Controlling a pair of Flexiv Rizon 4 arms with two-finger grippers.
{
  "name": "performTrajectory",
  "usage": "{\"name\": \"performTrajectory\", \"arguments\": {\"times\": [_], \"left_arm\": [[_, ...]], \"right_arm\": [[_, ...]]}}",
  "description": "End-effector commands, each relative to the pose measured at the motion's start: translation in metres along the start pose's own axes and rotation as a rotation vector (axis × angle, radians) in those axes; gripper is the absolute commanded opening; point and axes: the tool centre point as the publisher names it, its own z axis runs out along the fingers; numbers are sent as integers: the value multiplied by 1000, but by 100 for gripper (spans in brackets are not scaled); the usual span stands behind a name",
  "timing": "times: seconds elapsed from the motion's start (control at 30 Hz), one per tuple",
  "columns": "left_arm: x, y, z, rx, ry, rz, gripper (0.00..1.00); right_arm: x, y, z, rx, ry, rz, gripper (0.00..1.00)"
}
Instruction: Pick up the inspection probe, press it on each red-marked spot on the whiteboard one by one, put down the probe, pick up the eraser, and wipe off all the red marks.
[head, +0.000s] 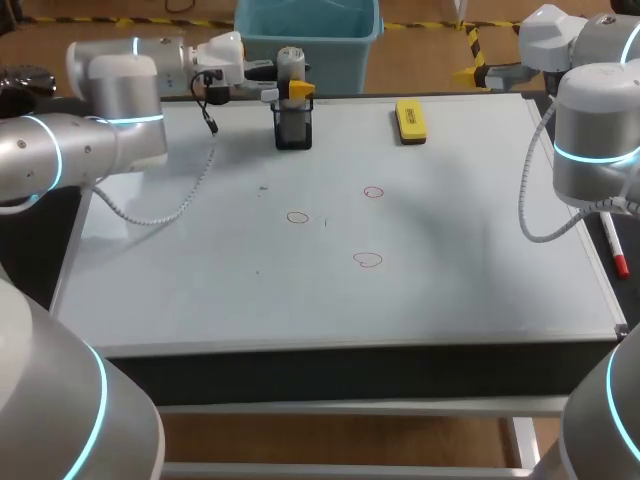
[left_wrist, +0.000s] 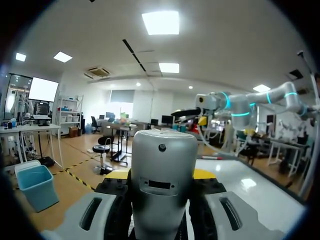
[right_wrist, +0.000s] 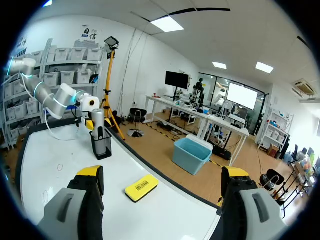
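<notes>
Your left gripper (head: 293, 90) pinched the probe (left_wrist: 162, 170), which stood in its far holder (head: 293, 130) between the yellow tips. Your right gripper (right_wrist: 162, 175) was spread wide, the eraser (right_wrist: 141, 188) ahead of it.

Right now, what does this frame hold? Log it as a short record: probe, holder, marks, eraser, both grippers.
probe: upright in the black holder, far edge of the whiteboard
left gripper: at the probe, grip unclear
right gripper: open, empty, eraser ahead of it
red marks: three, mid-board, unwiped
eraser: flat on the board, right of the holder, untouched
</notes>
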Motion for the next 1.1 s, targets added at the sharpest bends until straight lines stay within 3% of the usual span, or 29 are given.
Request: {"name": "performTrajectory", "arguments": {"times": [0.03, 0.47, 1.1], "left_arm": [[3, -3, -2, -1, 2, 7, 0], [8, -33, -5, -16, 14, 60, 0], [21, -106, -5, -59, 25, 89, 0]], "right_arm": [[0, 0, 0, 2, 1, 0, 100], [0, 0, 0, 2, 1, 0, 100], [0, 0, 0, 2, 1, 0, 100]]}}
